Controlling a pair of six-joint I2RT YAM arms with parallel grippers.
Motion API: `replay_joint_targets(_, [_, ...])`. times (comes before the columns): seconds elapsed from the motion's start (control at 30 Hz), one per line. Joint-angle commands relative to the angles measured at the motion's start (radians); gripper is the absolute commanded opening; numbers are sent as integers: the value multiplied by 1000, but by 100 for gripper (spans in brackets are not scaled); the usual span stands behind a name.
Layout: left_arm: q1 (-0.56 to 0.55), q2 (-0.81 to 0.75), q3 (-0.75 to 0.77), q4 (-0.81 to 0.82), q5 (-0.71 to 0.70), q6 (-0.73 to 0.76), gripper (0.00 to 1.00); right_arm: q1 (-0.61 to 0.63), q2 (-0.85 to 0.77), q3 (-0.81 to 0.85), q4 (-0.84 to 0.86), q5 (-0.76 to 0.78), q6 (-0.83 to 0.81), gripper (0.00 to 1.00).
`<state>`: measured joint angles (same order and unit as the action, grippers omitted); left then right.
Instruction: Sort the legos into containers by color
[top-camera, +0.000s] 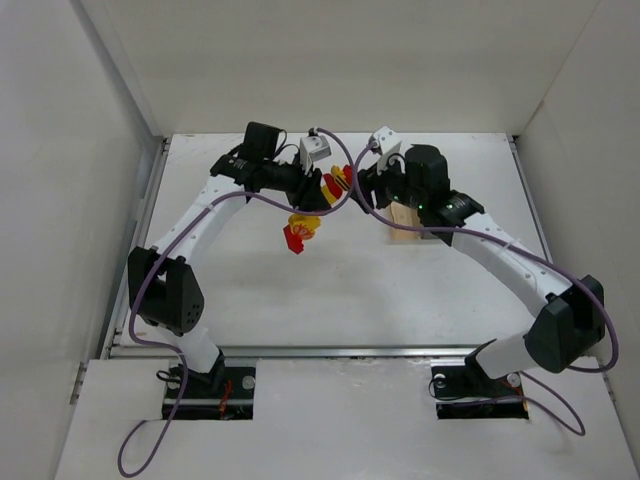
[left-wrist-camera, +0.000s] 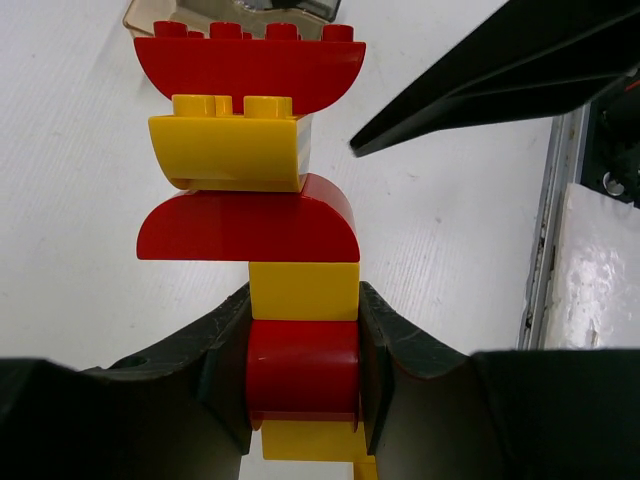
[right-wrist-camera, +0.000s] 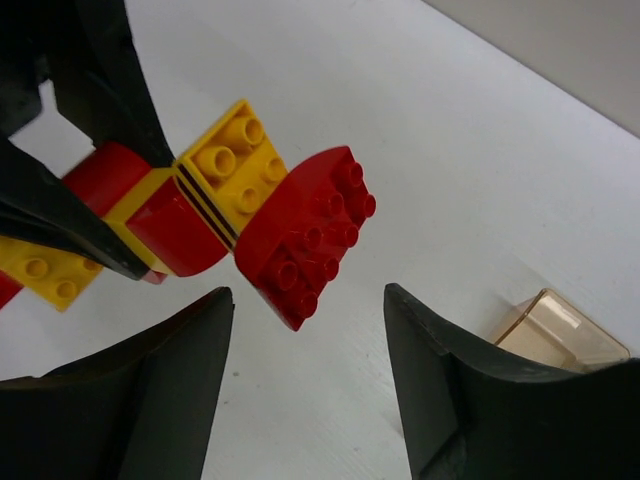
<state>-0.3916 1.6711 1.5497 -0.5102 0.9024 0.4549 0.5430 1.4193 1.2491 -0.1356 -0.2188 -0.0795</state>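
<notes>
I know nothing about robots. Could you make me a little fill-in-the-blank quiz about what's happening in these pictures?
1. The left fingers clamp a stack of bricks made of red and ____ pieces.
2. The end brick, farthest from those fingers, is ____.
3. The right fingers are ____, not shut, and hold nothing.

Missing words: yellow; red; open.

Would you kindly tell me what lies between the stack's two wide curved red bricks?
A yellow brick, studs showing, seen clearest in the left wrist view.
</notes>
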Motion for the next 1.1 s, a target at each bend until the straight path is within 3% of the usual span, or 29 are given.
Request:
replay_joint_targets(0.0, [0, -19, 53, 4, 64, 5, 0, 5, 12, 55, -7, 41, -14, 65])
replay_joint_targets(0.23, [0, -19, 44, 4, 84, 5, 0, 5, 30, 73, -7, 13, -14, 61])
replay_joint_targets(0.3, [0, -19, 44, 4, 30, 14, 0, 5, 1, 73, -18, -46, -35, 70])
replay_joint_targets(0.33, [0, -19, 32, 4, 8, 43, 0, -11, -16, 49, -18, -83, -36, 82])
replay_joint_targets(0.47, [10, -42, 9, 44, -114, 92, 0, -141, -94, 15, -41, -330, 4, 96])
replay_joint_targets(0.53, [10, -68, -13, 65, -167, 131, 0, -201, -94, 15, -41, -449, 70, 98])
replay_joint_targets(0.67, [1, -131, -75, 147, -226, 261, 0, -316, 30, 110, -21, -710, 240, 98])
replay_joint_targets(0.77, [-19, -200, -187, 238, -273, 373, 0, -316, 142, 209, 4, -909, 325, 99])
replay_joint_targets(0.87, [-30, -250, -244, 338, -289, 409, 0, -275, 168, 223, 4, -903, 316, 99])
replay_joint_targets(1.07, [-61, -280, -275, 351, -266, 444, 0, -252, 207, 223, 102, -860, 398, 99])
